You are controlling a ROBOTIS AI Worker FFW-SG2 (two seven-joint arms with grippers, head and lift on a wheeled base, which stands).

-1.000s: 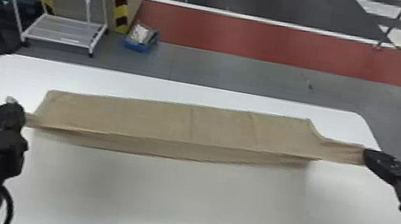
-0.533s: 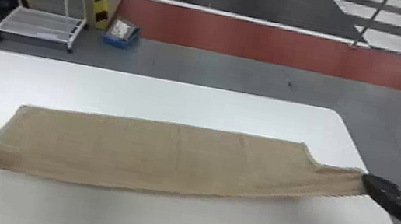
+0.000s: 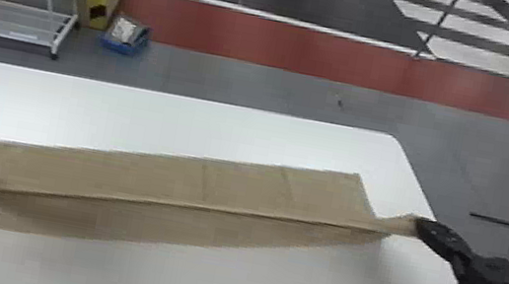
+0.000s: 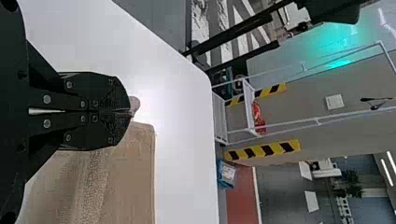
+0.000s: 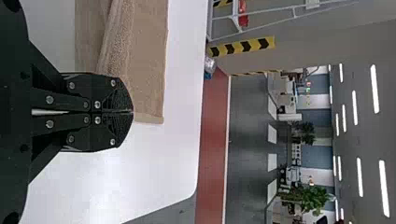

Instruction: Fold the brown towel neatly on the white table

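**HANDLING AND COUNT: SOFT BROWN CLOTH TOWEL (image 3: 161, 180)**

**Clock reference:** head view, centre of the towel; 12 o'clock points away from the robot.

**Location.** The towel stretches from 9 to 3 o'clock above the white, round-cornered table (image 3: 220, 133). A narrow panel extends toward 12 o'clock from the held line; a shaded panel shows on the 6 o'clock side.

**End effectors.** The black two-fingered left gripper (image 4: 129, 112), at 9 o'clock, has its fingers together on the towel; a small tuft protrudes past the tips. The black two-fingered right gripper (image 5: 131, 112), at 3 o'clock, is clamped on the opposite end, drawing the fabric to a narrow point.

**Handling.** Treat the towel as light, limp and not fragile. It is unlikely to slip from a firm pinch, but slack probably causes sagging or wrinkles. Grip both ends of one long edge, close to the corners, and keep tension even. Smooth the gathered 3 o'clock end after release.

**Count.**
- Towel: 1
- Table: 1
- Grippers: 2
- White metal rack (image 3: 7, 30), toward 10 o'clock: 1
- Blue open box (image 3: 121, 48) on the floor, toward 11 o'clock: 1
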